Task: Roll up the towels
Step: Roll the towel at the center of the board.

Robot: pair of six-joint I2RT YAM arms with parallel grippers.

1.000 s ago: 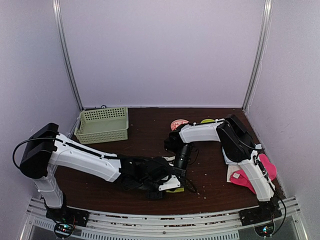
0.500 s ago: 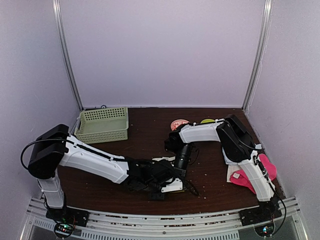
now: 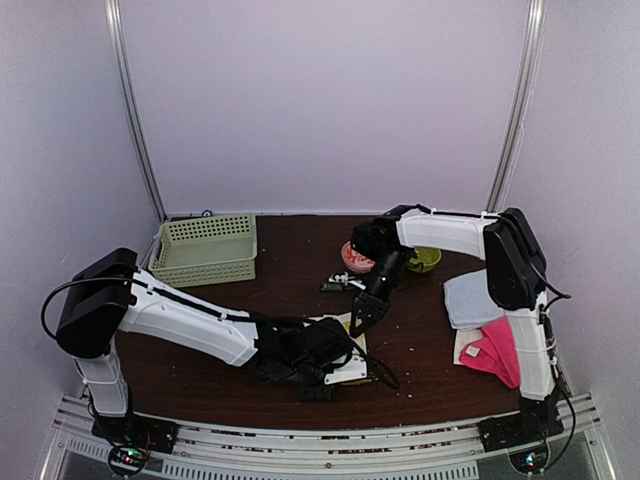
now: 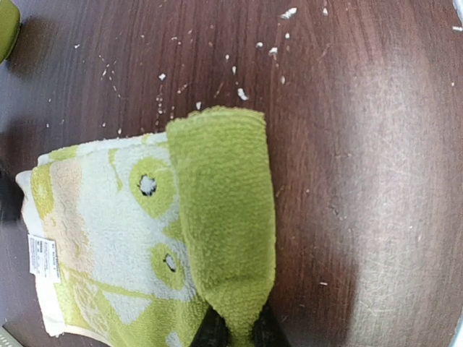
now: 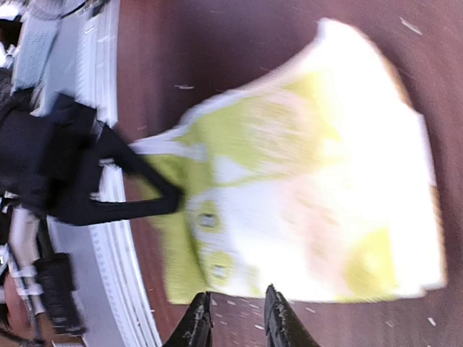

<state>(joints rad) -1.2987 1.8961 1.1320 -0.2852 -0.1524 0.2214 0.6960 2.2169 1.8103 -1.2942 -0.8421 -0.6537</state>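
Four towels lie on the bench (image 3: 300,250), all to the right of the green basket (image 3: 205,262). The yellow towel (image 4: 108,238) is the closest of them to the basket, toward the near edge. The light blue towel (image 3: 468,298), pink towel (image 3: 497,352) and cream towel (image 3: 466,350) sit far to the basket's right, untouched.

Left gripper (image 4: 237,334): jaws together, clamped on the end of a flap of the yellow towel that is folded over to show its plain green back. The flap's long axis runs straight away from these jaws. The flat, patterned remainder spreads to one side of it, so a roll would, by my reading, travel sideways across that remainder.

Right gripper (image 5: 235,318): hovers over the towel's far edge, jaws a little apart with bare bench between them, gripping nothing; its view is blurred.

The left arm is nearer and has the cloth. Rolling seems barely begun: one fold only.
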